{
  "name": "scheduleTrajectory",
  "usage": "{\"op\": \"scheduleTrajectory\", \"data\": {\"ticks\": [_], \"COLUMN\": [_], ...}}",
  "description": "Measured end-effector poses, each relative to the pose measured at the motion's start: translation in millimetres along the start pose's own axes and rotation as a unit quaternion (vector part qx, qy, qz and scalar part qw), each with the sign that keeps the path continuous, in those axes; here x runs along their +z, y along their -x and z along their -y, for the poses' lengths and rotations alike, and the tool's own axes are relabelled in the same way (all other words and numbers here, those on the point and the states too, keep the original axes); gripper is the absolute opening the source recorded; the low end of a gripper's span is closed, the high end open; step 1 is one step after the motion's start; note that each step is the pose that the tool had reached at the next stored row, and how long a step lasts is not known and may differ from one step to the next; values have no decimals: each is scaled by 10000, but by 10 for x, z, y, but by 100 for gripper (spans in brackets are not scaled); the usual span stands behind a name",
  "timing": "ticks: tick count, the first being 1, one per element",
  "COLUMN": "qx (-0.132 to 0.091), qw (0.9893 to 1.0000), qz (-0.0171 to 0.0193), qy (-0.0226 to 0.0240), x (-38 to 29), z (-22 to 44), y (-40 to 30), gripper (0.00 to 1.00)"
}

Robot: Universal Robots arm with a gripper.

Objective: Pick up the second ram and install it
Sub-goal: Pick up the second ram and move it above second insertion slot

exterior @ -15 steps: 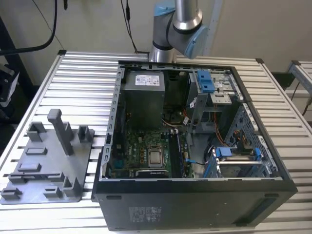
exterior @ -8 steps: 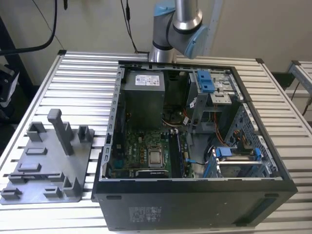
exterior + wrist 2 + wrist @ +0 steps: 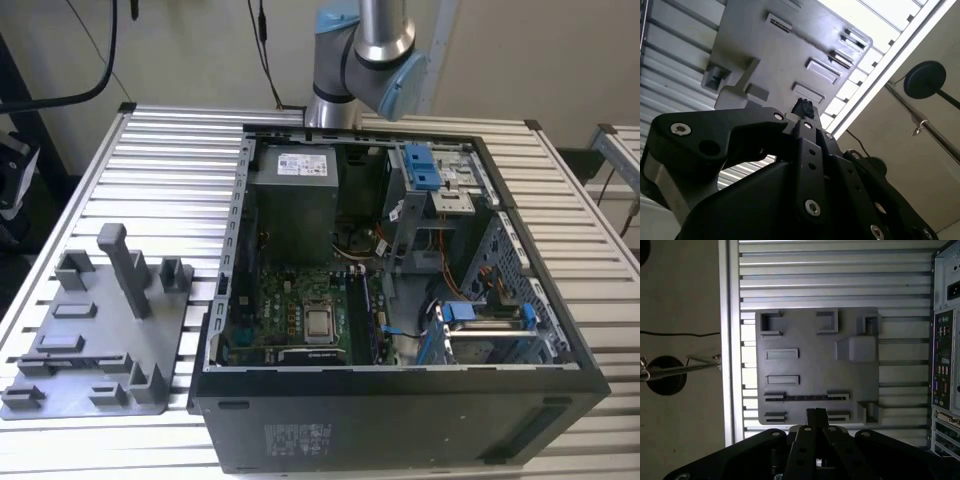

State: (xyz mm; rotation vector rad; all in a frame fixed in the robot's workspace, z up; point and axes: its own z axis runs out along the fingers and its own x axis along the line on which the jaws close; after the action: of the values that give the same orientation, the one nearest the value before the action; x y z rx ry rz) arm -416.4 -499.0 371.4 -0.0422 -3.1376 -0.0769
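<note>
The second ram (image 3: pixel 805 397) shows in the first wrist view as a slim dark strip standing edge-on between two low holders of the grey fixture plate (image 3: pixel 810 330). My gripper (image 3: pixel 816 415) hovers above the plate's edge, high above that strip, fingers shut together with nothing between them. In the second wrist view the gripper (image 3: pixel 804 107) tips point at the same grey plate (image 3: pixel 765 60). In the exterior view the plate (image 3: pixel 100 330) lies on the slatted table at that view's left, and the arm (image 3: pixel 365 60) rises behind the open computer case (image 3: pixel 400 400).
The case holds a motherboard (image 3: pixel 295 310), a power supply (image 3: pixel 292 195) and blue drive-bay clips (image 3: pixel 424 165). The case's rear port panel (image 3: pixel 942 360) edges the first wrist view. Upright posts (image 3: pixel 125 265) rise from the fixture plate. A table rail (image 3: pixel 730 340) borders the slats.
</note>
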Motion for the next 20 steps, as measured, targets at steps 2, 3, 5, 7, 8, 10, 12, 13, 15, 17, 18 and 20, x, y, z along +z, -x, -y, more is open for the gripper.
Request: {"op": "scheduleTrajectory", "data": {"ticks": [2,3,5,7,8,10,12,13,15,17,18,20], "qx": [-99,-140,-211,-307,-363,-487,-631,-708,-864,-1028,-1118,-1297], "qw": [10000,9999,9998,9995,9993,9988,9980,9975,9962,9947,9937,9915], "qz": [-8,-13,-18,-22,-25,-32,-38,-42,-49,-56,-60,-68], "qy": [-1,-4,-17,-28,-32,-37,-40,-41,-44,-45,-46,-47], "x": [0,0,2,3,4,1,2,2,2,2,2,2], "z": [-3,-7,-19,-22,-22,-24,-24,-24,-24,-24,-24,-24], "y": [0,0,0,0,0,-1,-1,-1,-1,-1,-1,0], "gripper": [11,11,11,11,11,11,11,11,11,11,11,11]}}
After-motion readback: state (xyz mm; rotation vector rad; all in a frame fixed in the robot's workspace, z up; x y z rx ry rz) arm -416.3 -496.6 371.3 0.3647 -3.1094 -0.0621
